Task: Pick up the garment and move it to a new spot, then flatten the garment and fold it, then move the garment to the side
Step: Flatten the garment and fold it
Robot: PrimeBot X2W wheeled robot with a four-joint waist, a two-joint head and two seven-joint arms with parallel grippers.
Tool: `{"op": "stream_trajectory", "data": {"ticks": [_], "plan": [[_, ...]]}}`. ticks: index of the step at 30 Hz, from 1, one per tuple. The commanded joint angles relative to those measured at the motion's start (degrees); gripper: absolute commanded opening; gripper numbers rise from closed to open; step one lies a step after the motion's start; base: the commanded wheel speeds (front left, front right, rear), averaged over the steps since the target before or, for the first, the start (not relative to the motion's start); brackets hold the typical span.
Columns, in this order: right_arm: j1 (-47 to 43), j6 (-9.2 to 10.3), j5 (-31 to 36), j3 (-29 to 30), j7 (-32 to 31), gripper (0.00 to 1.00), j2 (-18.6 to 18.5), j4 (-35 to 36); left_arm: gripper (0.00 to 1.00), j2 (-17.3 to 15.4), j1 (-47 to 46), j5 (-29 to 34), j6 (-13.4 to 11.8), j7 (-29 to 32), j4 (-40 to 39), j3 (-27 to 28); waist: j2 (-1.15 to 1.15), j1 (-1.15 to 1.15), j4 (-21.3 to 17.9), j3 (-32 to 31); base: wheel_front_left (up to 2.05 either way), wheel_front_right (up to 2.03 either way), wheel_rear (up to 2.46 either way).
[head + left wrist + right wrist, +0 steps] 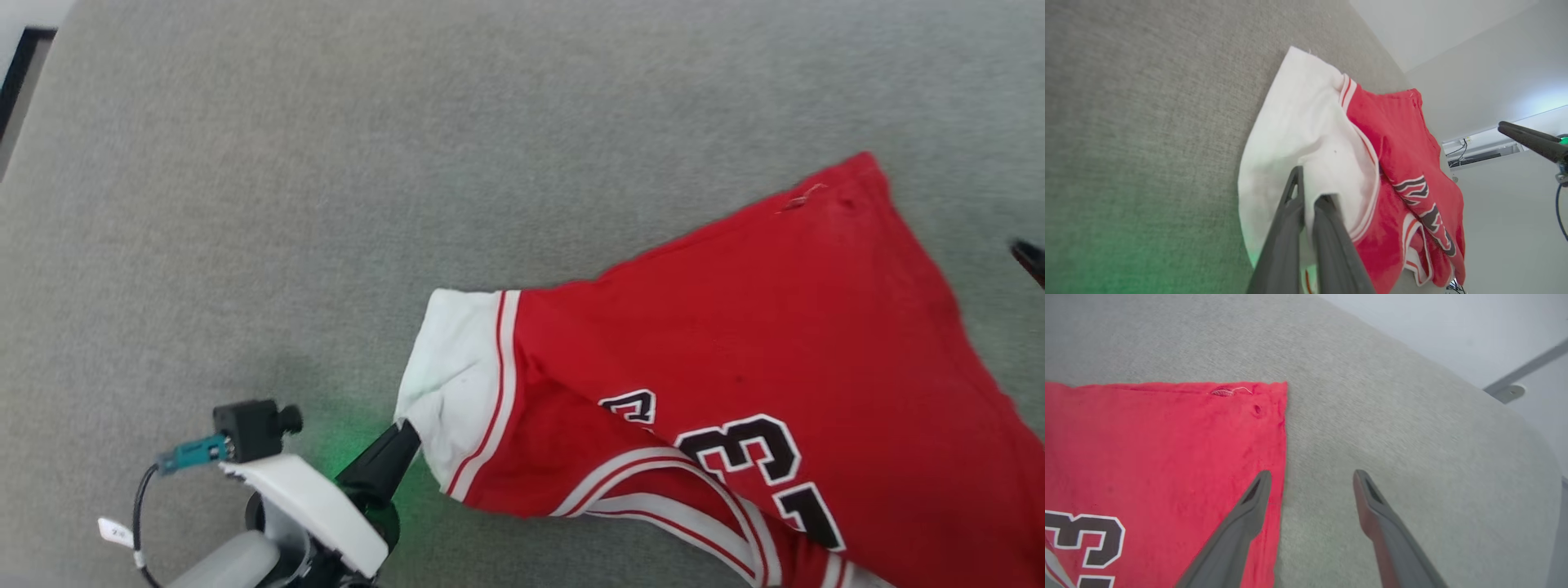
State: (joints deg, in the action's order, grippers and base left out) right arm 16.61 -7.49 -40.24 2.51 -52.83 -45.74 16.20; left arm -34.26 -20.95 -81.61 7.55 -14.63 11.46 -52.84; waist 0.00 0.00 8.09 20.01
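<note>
Red cloth with white sleeves, the garment [735, 327] is spread on the near right of the grey bench [286, 163]; its near part is cut off by the picture's edge. The left white sleeve's hem is grasped by the left gripper [400, 437], fingers clenched. The right gripper [1311, 477] is held released, fingers spread across the garment's right edge; broad grey surface is seen left and far of the cloth.

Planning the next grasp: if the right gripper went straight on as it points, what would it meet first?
Probably the grey surface, just beside the garment, though depth is unclear.
</note>
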Motion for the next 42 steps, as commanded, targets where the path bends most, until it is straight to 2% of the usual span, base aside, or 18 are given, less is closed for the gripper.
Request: {"op": "stream_trajectory", "data": {"ticks": [1, 4, 9, 12, 16, 17, 19, 22, 25, 31, 36, 42], "plan": [[2.0, 0.00, 0.4, -1.4, 0.4, 1.00, 0.3, -0.9, 0.00, 0.2, -1.0, 0.4, -0.2, 0.1, 0.0, 0.0, 0.00, 0.00, 1.9, 2.1, 0.00, 0.00, 0.00], [9.6, 0.00, 1.9, -7.4, 0.6, 1.00, 1.8, -6.5, 0.00, 1.6, -2.7, 0.6, -0.2, 0.1, 0.2, -0.4, 0.00, 0.00, 3.5, 4.3, 0.00, 0.00, 0.00], [18.8, 0.00, 3.5, -16.9, 0.2, 1.00, 2.1, -15.4, 0.00, 3.4, -4.5, 0.6, -0.2, -0.1, 0.8, -1.2, 0.00, 0.00, 5.5, 7.2, 0.00, 0.00, 0.00], [22.6, 0.01, 4.1, -21.2, 1.2, 1.00, 2.1, -20.2, 0.00, 4.4, -5.0, 0.5, -0.2, -0.2, 1.2, -1.5, 0.00, 0.00, 6.2, 8.3, 0.00, 0.00, 0.00], [23.6, 0.00, 2.9, -27.8, -0.6, 1.00, 1.6, -25.2, 0.00, 5.0, -5.3, 0.3, -0.2, -0.3, 1.8, -1.7, 0.00, 0.00, 6.7, 8.9, 0.00, 0.00, 0.00], [23.1, -0.06, 1.3, -31.3, -2.4, 0.46, 1.1, -26.4, 0.00, 5.2, -5.4, 0.2, -0.2, -0.4, 2.0, -1.7, 0.00, 0.00, 6.7, 8.9, 0.00, 0.00, 0.00], [23.3, -0.08, -0.3, -32.9, -2.2, 0.00, 1.0, -27.0, 0.00, 5.3, -5.6, 0.1, -0.2, -0.4, 2.2, -1.7, 0.00, 0.00, 6.6, 8.9, 0.00, 0.00, 0.00], [25.2, -0.11, -1.6, -33.4, 0.2, 0.00, 1.2, -27.3, 0.00, 5.5, -6.0, 0.1, -0.2, -0.4, 2.5, -1.6, 0.00, 0.00, 6.1, 8.3, 0.00, 0.00, 0.00], [28.1, 0.01, -1.9, -31.6, 5.0, 0.00, 2.1, -28.2, 0.00, 5.0, -6.9, 2.0, -0.2, -0.4, 3.6, -1.8, 0.00, 0.00, 5.4, 7.0, 0.00, 0.00, 0.00], [32.0, 0.01, -2.5, -28.5, 13.7, 0.00, 5.1, -33.2, 0.00, 3.6, -9.9, 1.0, -0.2, -0.4, 4.3, -1.0, 0.00, 0.00, 2.8, 3.1, 0.00, 0.00, 0.00], [36.3, 0.01, -2.9, -23.7, 20.4, 0.00, 8.4, -39.7, 0.00, 1.3, -16.7, -1.2, -0.2, 1.1, 4.4, 1.5, 0.00, 0.00, -0.1, 1.0, 0.00, 0.00, 0.00], [43.6, 0.01, -1.9, -18.4, 27.6, 0.00, 13.1, -47.4, 0.00, 1.5, -28.0, -4.4, -0.2, 6.0, 7.7, 4.8, 0.00, 0.00, -2.9, 2.2, 0.00, 0.00, 0.00]]}}
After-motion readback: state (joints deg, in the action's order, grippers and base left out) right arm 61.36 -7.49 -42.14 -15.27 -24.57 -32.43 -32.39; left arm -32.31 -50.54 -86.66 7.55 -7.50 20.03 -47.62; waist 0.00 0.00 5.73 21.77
